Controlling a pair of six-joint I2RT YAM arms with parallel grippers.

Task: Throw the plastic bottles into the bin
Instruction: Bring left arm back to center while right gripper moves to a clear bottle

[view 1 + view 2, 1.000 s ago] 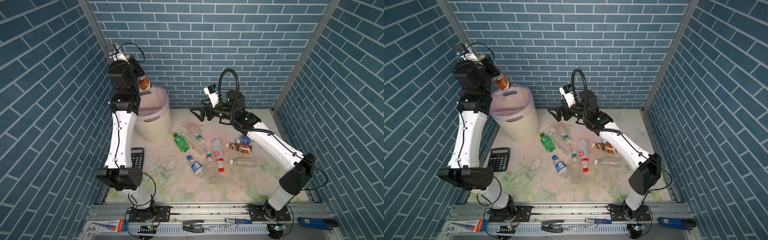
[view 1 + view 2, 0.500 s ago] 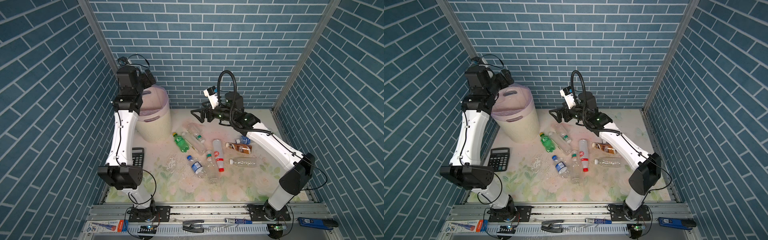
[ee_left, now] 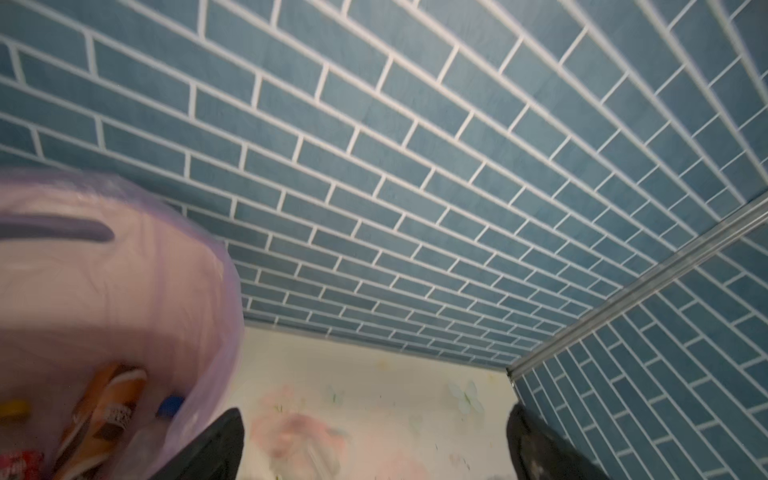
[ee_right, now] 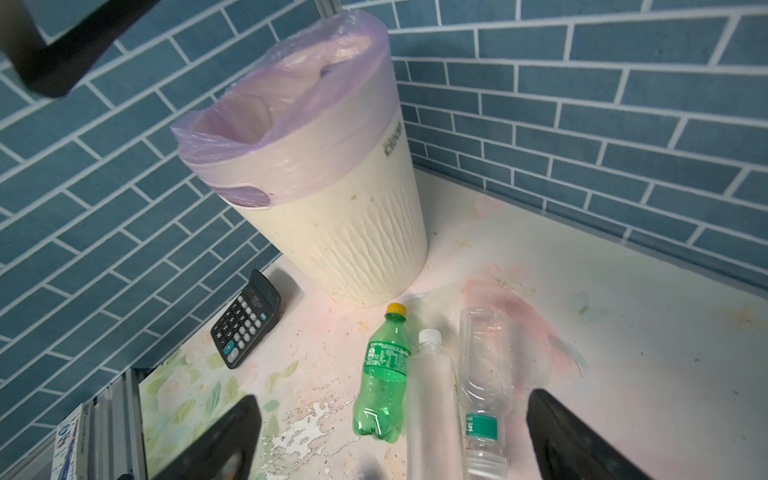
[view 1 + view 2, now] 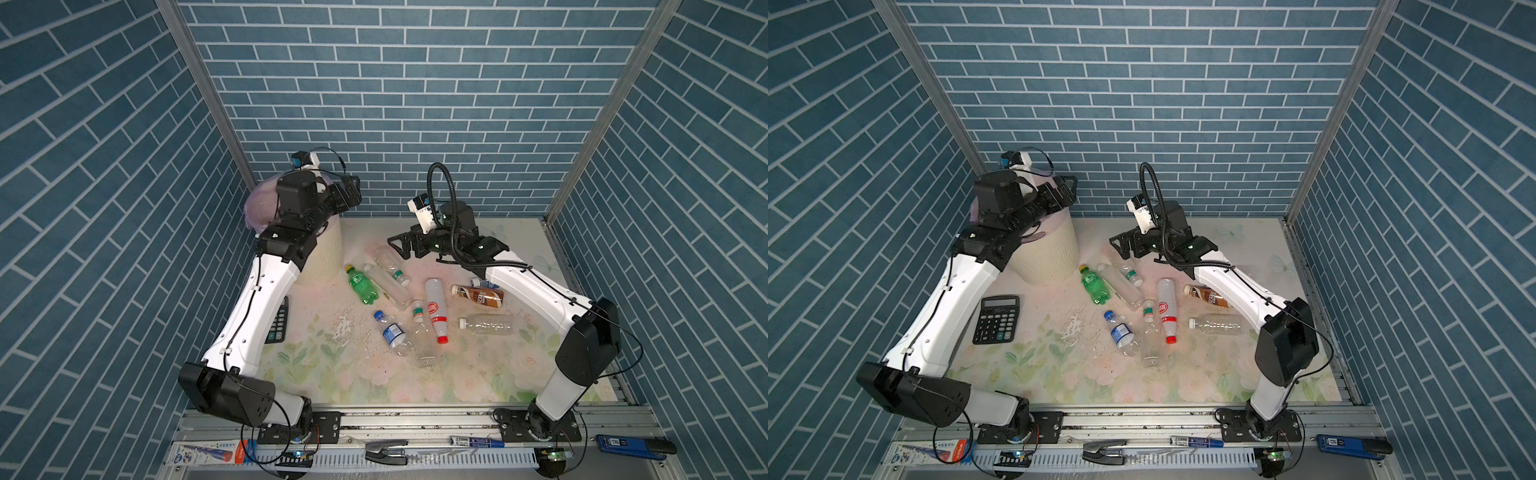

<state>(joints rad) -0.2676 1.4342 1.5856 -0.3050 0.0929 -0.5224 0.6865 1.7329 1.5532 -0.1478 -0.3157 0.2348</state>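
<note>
Right wrist view shows plastic bottles (image 4: 384, 374) lying on the tabletop (image 4: 623, 332) near the far-left bin (image 4: 353, 232), the right hand (image 5: 398, 248) open above them, likely to grasp one next, while the left hand (image 5: 352, 191) gapes empty beside the rim.

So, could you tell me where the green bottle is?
In both top views the green bottle lies left of centre, cap toward the bin, beside a clear white-capped bottle.

Bright, even light, soft shadows; left wrist view motion-blurred, edges bowed.
</note>
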